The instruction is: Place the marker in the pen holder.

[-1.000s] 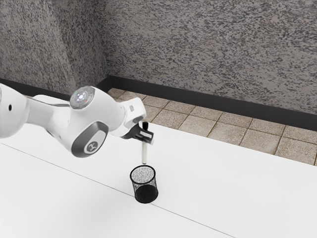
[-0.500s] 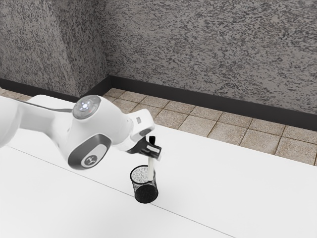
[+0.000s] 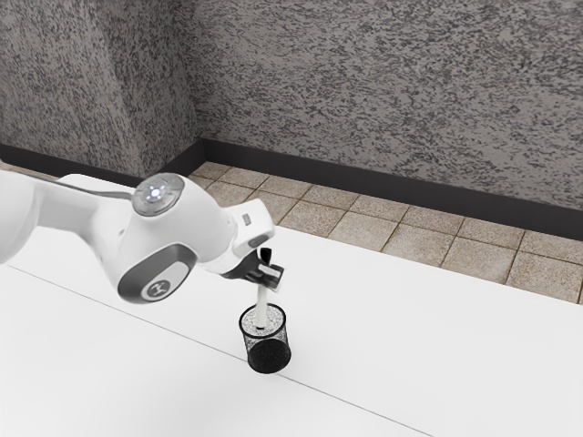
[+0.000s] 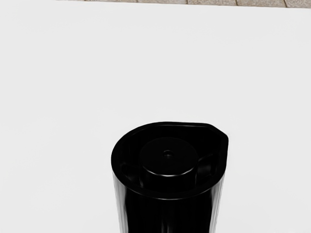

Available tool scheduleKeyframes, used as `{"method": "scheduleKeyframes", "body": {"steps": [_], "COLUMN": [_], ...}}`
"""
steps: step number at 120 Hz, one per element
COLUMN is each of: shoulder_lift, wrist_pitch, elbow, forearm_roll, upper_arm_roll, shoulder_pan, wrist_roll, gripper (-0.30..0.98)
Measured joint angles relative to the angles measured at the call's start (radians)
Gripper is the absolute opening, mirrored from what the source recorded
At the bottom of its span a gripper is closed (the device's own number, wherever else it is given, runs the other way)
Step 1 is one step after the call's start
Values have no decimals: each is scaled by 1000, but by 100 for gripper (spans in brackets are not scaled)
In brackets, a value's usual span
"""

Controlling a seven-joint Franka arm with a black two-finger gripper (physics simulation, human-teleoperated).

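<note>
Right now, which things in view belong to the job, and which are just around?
Job:
- gripper, holding the marker
- marker, cap end up
- pen holder, standing below the gripper

Just around:
- table
- wall
- floor tiles

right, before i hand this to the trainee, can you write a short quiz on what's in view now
1. Multiple choice: the fingers grip the marker. What colour is its upper end?
a) white
b) black
c) red

2. True or false: the mesh pen holder stands upright on the white table.

3. Fill in one word: the floor beyond the table is covered in ____.

Key: 1 b; 2 true; 3 tiles
</note>
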Motion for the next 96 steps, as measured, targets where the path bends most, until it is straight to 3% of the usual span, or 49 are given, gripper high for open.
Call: {"method": "scheduleKeyframes", "body": {"steps": [20, 42, 56, 64, 75, 96], "shoulder_lift": [6, -5, -107, -149, -105, 28], "wrist_pitch": [-1, -14, -85, -220, -528, -1007], "elbow": [2, 6, 61, 190, 535, 974], "forearm_roll": [23, 42, 42, -12, -88, -133], "upper_arm_roll": [0, 3, 22, 33, 45, 168], "shoulder_pan": [6, 15, 38, 48, 50, 56], "wrist_roll": [-13, -24, -29, -31, -27, 33], "gripper": [-5, 33, 48, 54, 59, 64]}}
